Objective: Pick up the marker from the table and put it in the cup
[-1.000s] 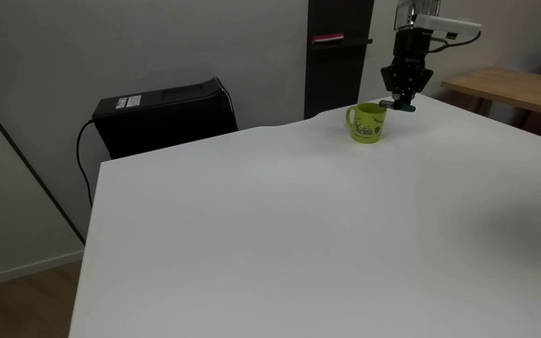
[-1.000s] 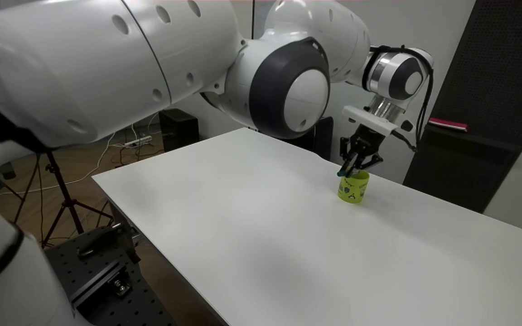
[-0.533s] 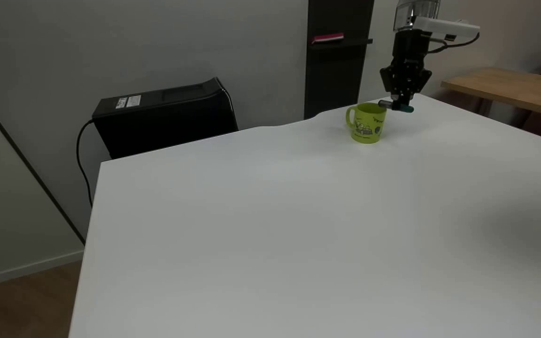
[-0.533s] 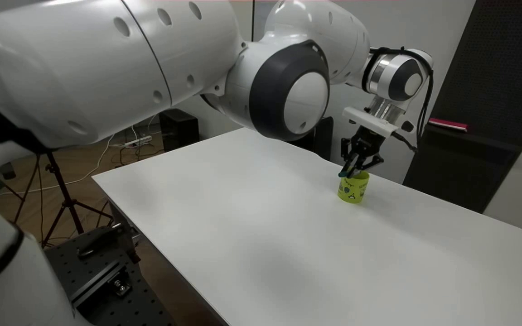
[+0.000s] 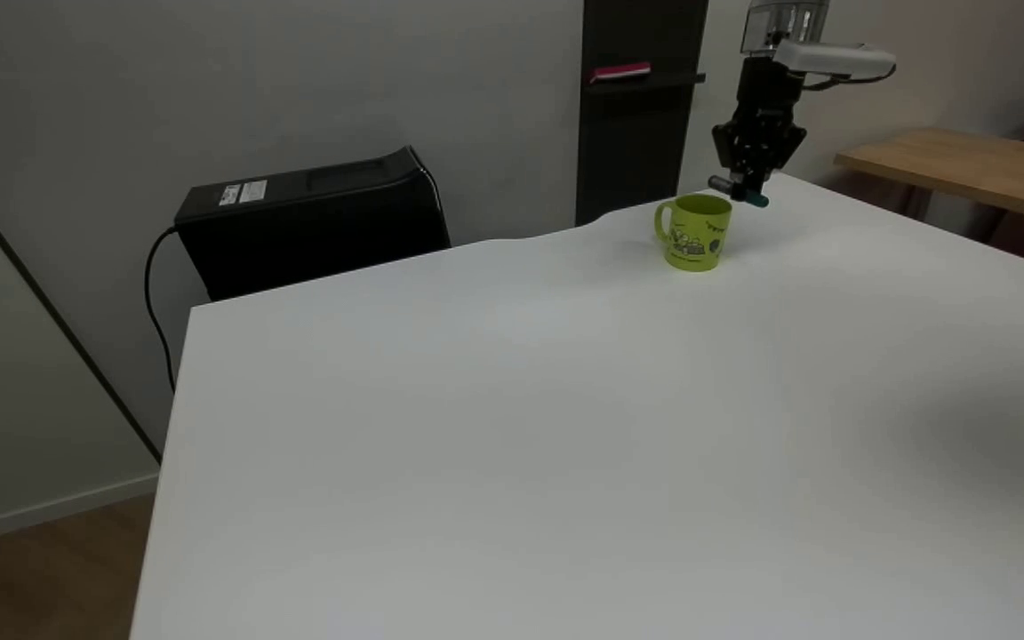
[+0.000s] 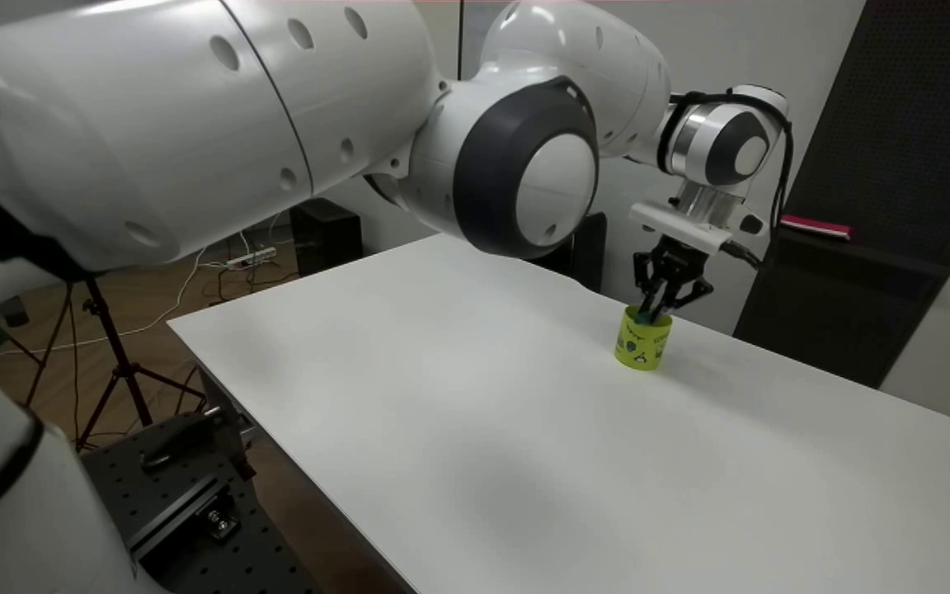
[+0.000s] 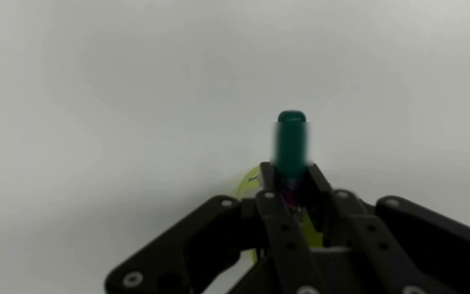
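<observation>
Marker [image 7: 291,145], green at one end and greyish at the other, is clamped crosswise in the gripper [image 5: 748,190], whose jaws are closed on it near its middle, a dark finger [image 7: 267,176] to each side. In an exterior view it hangs clear of the table [image 5: 476,427], slanting, near the rim of the cup [image 5: 699,249] on the side away from the handle [image 5: 661,224]; in an exterior view its green end [image 6: 645,318] shows against the cup's upper wall, and whether the two touch I cannot tell. Seen from the wrist, that end juts out past the cup, which lies below, mostly hidden by the gripper. The cup itself (yellow-green, with dark drawings on its side) stands upright on the table. Well apart from it, on the handle side and past the table's edge, is a black boxy device [image 5: 312,222]; on the opposite side is a smaller wooden table [image 5: 974,169]. Behind the cup rises a dark panel [image 5: 641,142], with a red-and-white item [image 5: 620,73] on its ledge [image 5: 677,81]. The white arm [image 6: 195,124] reaches over to the cup.
</observation>
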Controlling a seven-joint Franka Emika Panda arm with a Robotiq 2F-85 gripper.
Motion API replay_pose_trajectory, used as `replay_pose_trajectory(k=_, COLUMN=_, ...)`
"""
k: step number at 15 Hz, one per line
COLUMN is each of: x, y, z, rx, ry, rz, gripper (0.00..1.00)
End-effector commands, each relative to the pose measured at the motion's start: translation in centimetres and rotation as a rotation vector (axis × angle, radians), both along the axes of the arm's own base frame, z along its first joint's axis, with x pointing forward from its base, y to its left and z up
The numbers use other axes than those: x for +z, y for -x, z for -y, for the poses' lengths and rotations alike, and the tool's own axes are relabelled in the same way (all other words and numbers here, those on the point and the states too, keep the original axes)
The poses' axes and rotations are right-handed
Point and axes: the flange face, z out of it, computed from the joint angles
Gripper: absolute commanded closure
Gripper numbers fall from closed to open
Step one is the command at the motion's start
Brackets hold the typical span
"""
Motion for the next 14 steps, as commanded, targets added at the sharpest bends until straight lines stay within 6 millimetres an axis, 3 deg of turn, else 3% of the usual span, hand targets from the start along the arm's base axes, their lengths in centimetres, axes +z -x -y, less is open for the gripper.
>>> replay_pose_trajectory(k=1, x=0.4, y=-1.4, z=0.0, rx=-0.003, ry=0.084, rz=0.107, gripper=0.97)
replay_pose_trajectory(k=14, x=-1.2, y=-4.6, z=-2.0, rx=-0.072, ry=0.227, rz=0.399, gripper=0.97)
